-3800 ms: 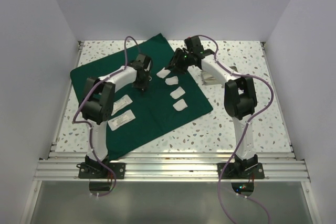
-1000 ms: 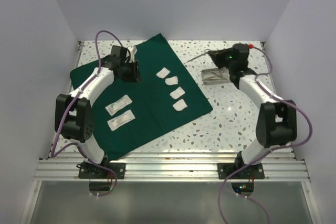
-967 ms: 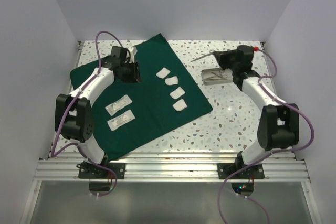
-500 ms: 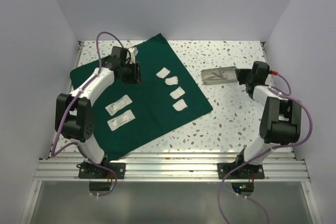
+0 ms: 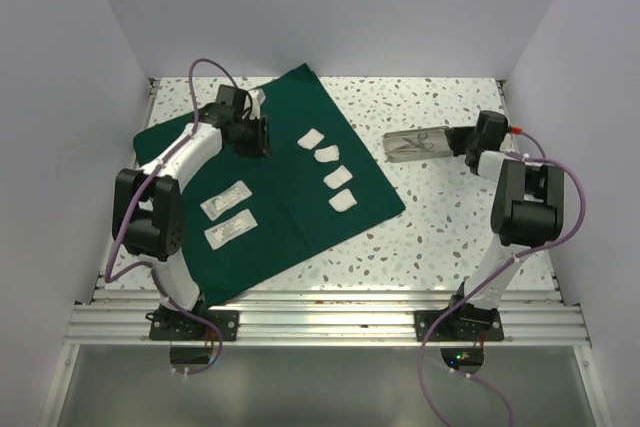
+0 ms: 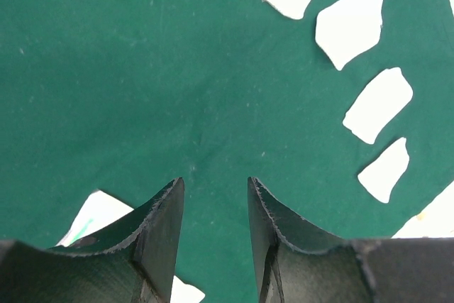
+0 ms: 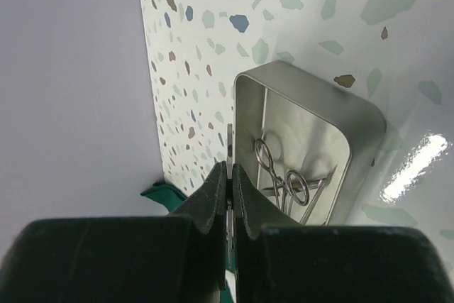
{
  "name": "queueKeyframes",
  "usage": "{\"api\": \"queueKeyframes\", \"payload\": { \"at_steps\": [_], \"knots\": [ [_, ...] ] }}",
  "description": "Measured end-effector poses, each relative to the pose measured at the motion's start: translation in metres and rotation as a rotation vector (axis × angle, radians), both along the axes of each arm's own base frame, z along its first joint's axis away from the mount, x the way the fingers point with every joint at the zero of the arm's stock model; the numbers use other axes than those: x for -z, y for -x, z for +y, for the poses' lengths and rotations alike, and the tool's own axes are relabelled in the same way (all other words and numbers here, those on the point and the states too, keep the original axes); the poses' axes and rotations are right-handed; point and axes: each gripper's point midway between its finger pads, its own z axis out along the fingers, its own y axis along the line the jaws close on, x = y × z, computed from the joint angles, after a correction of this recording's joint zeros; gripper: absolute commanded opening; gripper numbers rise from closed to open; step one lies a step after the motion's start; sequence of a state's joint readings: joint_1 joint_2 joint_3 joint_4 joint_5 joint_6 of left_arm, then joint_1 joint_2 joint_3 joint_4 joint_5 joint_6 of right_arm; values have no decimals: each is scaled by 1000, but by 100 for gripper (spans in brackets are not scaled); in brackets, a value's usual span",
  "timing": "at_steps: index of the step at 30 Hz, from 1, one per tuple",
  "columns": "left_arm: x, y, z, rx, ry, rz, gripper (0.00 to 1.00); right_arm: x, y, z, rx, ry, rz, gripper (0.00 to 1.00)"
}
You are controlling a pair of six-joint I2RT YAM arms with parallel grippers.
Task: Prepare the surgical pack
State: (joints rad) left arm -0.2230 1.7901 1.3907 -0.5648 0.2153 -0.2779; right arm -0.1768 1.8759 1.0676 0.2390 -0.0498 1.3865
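The dark green drape (image 5: 290,187) lies flat on the left half of the table. Several white gauze pads (image 5: 338,177) lie in a row on its right part and also show in the left wrist view (image 6: 351,26). Two white packets (image 5: 225,199) lie on its left part. My left gripper (image 5: 256,139) hangs open and empty over the drape's back part (image 6: 213,182). The steel tray (image 5: 396,155) stands on the bare table right of the drape, with scissor-like instruments (image 7: 284,179) in it. My right gripper (image 5: 455,139) is shut on a thin steel instrument (image 7: 229,140) at the tray's rim (image 7: 312,94).
White walls stand close on the left, back and right. The speckled table (image 5: 440,217) has a raised edge at the back and sides. The right arm is bent near the right wall and reaches left to the tray. A corner of the drape (image 7: 159,193) shows beside the gripper fingers in the right wrist view.
My right arm has swung from the drape's edge to the right and lowered the thin instrument to the tray. My left arm has pulled back toward the drape's back-left part.
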Motion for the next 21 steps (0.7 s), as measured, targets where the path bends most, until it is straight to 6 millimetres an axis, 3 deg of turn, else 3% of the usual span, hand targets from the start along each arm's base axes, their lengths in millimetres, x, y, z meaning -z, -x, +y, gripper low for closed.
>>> {"api": "queueKeyframes", "payload": {
  "at_steps": [8, 16, 17, 18, 21],
  "knots": [
    [-5, -13, -5, 3, 0, -16, 44, 17, -4, 4, -23, 9, 25, 0],
    [-11, -15, -8, 9, -5, -19, 44, 34, -12, 24, -49, 2, 50, 0],
    [-11, -15, -8, 9, -5, -18, 44, 35, -13, 26, -53, 1, 50, 2],
    [-11, -15, -8, 9, -6, -17, 44, 35, -14, 29, -57, -1, 50, 14],
    [-10, -13, -7, 15, -11, -12, 44, 34, -16, 36, -67, 0, 59, 29]
  ]
}}
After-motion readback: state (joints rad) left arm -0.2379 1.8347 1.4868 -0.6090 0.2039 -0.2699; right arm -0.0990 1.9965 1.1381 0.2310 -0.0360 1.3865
